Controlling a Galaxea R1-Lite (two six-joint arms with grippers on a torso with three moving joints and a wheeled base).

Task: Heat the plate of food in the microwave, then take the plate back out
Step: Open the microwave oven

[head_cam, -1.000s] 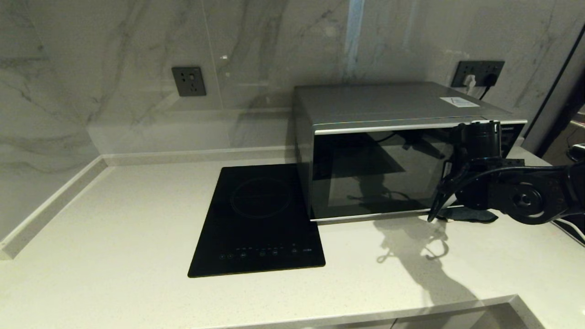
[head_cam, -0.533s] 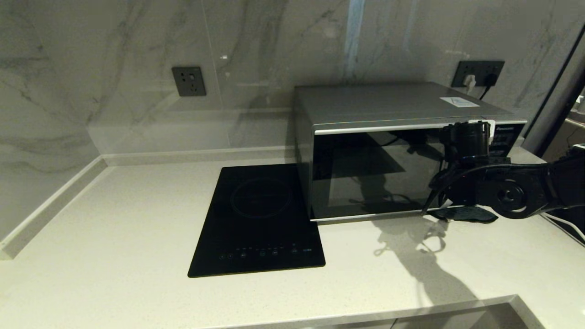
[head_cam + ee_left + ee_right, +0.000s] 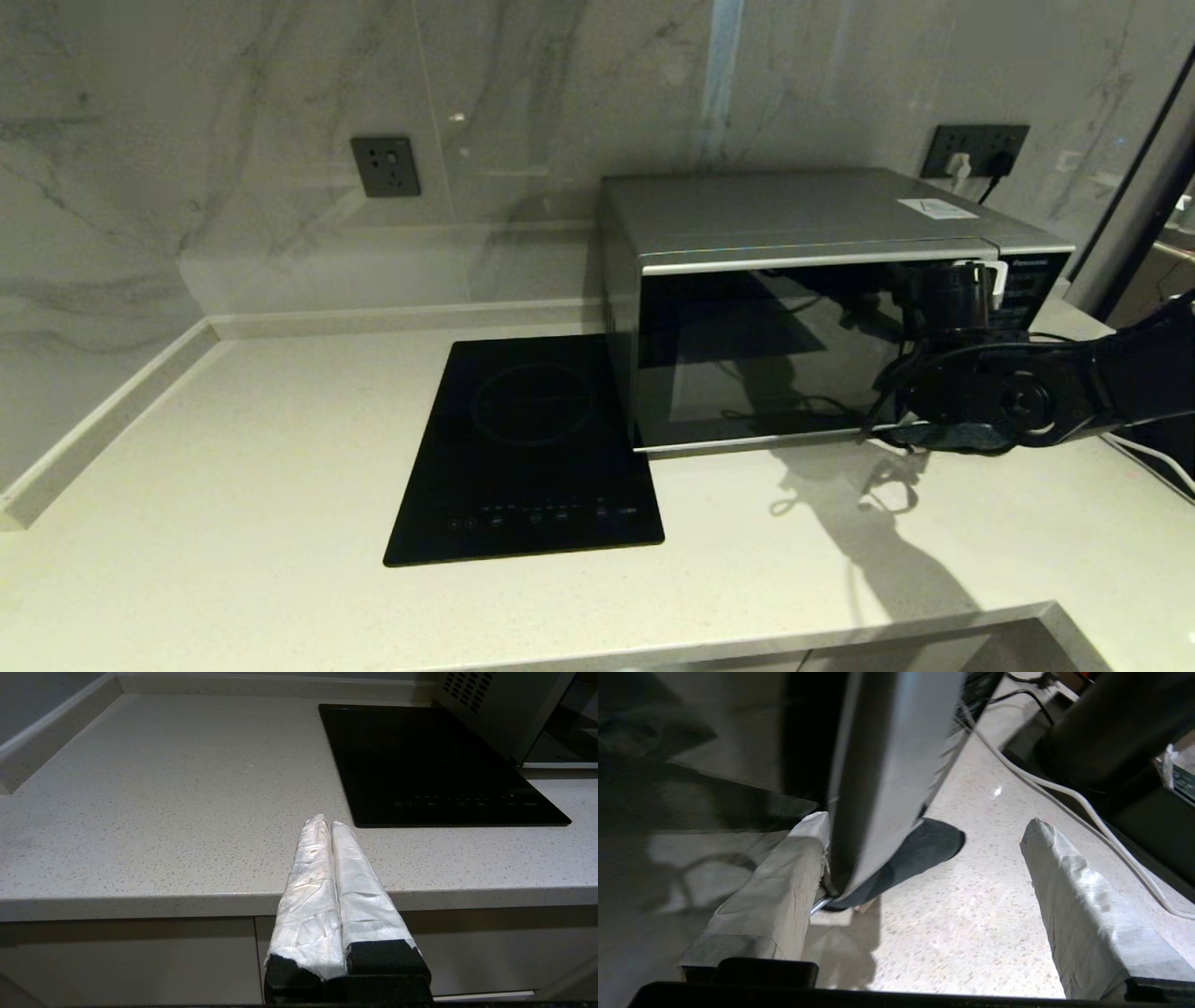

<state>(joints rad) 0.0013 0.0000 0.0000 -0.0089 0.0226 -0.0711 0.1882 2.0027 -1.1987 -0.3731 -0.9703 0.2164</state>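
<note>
The silver microwave (image 3: pixel 803 308) stands at the back right of the counter, its dark glass door shut. The plate of food is hidden. My right arm (image 3: pixel 1013 401) reaches across the door's right end. In the right wrist view my right gripper (image 3: pixel 924 820) is open around the lower end of the curved silver handle (image 3: pixel 887 765). One taped finger (image 3: pixel 784 877) lies between handle and door; the other (image 3: pixel 1073 891) stands wide apart over the counter. My left gripper (image 3: pixel 325 821) is shut and empty, parked before the counter's front edge.
A flat black induction hob (image 3: pixel 527 448) lies left of the microwave. A dark pad (image 3: pixel 952 437) lies under the microwave's front right corner. A white cable (image 3: pixel 1064 793) runs along the counter to the right. Wall sockets (image 3: pixel 386 166) sit on the marble backsplash.
My right arm has shifted left and closer to the microwave door, and its jaws have spread wider around the handle. The door stays shut. The left arm has not moved.
</note>
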